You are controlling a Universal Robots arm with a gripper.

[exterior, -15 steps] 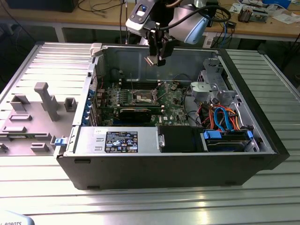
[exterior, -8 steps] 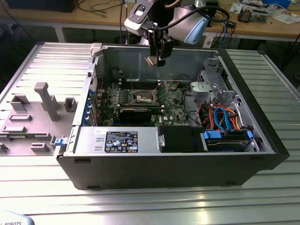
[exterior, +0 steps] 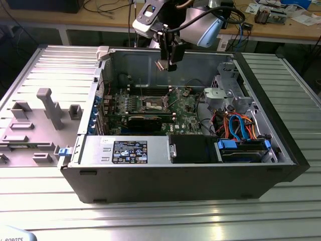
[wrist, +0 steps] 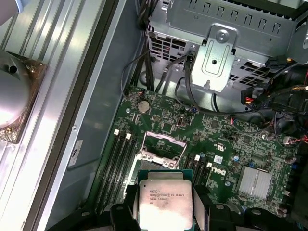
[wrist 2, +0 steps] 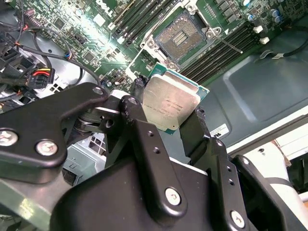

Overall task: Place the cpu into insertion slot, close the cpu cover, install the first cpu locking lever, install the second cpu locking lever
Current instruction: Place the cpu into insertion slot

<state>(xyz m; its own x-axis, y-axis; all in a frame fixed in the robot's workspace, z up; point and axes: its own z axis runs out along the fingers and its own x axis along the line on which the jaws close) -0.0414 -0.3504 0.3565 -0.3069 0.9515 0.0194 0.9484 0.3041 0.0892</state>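
Gripper (wrist 2: 168,107) with its jaws clamped on the cpu (wrist 2: 172,98), one black finger (wrist 2: 140,120) bearing on each of two opposite edges and the dull silver top turned toward the second wrist view; in the first wrist view the same chip (wrist: 163,197) sat squarely between the finger pads. The cpu hung clear above the insertion slot (wrist: 161,147), well apart from it and touching nothing else, as the exterior view confirmed with the gripper (exterior: 166,64) high over the slot (exterior: 153,104). The slot's dark centre (wrist 2: 182,34) lay bare, with nothing over its contacts. Memory slots (wrist 2: 219,53) ran just beside the insertion slot on the green circuit board (wrist: 226,144), and the computer case (exterior: 165,175) enclosed the board around it. Placement was judged not yet begun. To do it well, the chip would need its edges turned parallel to the slot's silver rim, its face kept level, and a straight descent without sideways sliding across the contacts; the grip should be let go only once the chip rested flat within the rim
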